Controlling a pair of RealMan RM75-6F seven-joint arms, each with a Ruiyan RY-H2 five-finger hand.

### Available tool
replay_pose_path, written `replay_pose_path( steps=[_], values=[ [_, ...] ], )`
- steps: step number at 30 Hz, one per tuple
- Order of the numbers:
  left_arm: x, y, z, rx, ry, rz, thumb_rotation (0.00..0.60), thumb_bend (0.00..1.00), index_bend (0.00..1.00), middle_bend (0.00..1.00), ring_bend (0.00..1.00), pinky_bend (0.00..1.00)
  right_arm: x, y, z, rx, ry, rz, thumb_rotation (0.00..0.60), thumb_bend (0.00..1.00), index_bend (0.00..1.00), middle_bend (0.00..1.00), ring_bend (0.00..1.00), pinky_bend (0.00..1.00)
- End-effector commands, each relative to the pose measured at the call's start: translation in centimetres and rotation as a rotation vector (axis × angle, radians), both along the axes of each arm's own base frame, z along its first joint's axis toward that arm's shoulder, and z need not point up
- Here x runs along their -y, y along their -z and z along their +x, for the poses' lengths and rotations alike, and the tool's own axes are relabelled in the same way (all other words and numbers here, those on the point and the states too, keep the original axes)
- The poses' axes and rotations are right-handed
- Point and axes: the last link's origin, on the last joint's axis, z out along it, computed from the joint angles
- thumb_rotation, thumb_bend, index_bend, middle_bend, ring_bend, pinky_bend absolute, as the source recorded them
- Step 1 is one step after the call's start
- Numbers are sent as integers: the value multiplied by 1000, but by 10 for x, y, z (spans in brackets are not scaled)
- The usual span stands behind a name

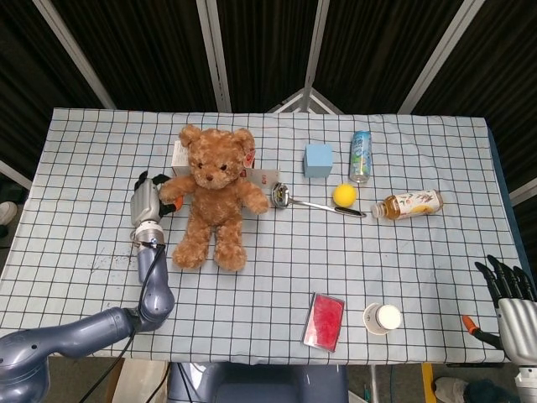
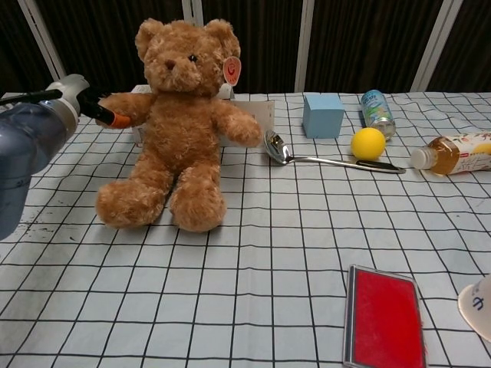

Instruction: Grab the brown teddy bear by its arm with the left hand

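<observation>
The brown teddy bear (image 2: 181, 123) sits upright on the checked tabletop (image 1: 277, 252), in front of a white box (image 2: 249, 116). The left hand (image 1: 149, 199) grips the bear's arm, orange-tipped fingers (image 2: 117, 119) closed on the fur. The right hand (image 1: 508, 294) hangs off the near right edge of the tabletop, holding nothing, its dark fingers seemingly apart, though the view there is cramped. A metal ladle (image 2: 295, 156) lies just right of the bear, beside a yellow ball (image 2: 367, 143)
</observation>
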Motion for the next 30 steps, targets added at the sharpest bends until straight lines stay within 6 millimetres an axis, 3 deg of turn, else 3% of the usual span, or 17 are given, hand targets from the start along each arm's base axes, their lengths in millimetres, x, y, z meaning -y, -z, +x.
replay_pose_path(
  steps=[1,6,19,30],
  values=[
    [0,-8,9,-21,19,17,600,527,462,353,0,0,0,-1,0,1,-2,-3,600,218,117,61,75,0],
    [3,-10,2,-23,-12,10,600,524,464,353,0,0,-2,-2,1,6,-2,-5,600,218,117,62,76,0],
    [1,0,-44,-38,-106,-37,600,522,465,346,0,0,-1,-2,1,3,-4,-4,600,218,117,62,75,0],
    [-4,-4,-13,3,-6,10,600,511,465,341,0,0,0,0,0,0,-1,-2,600,218,117,61,76,0]
  ],
)
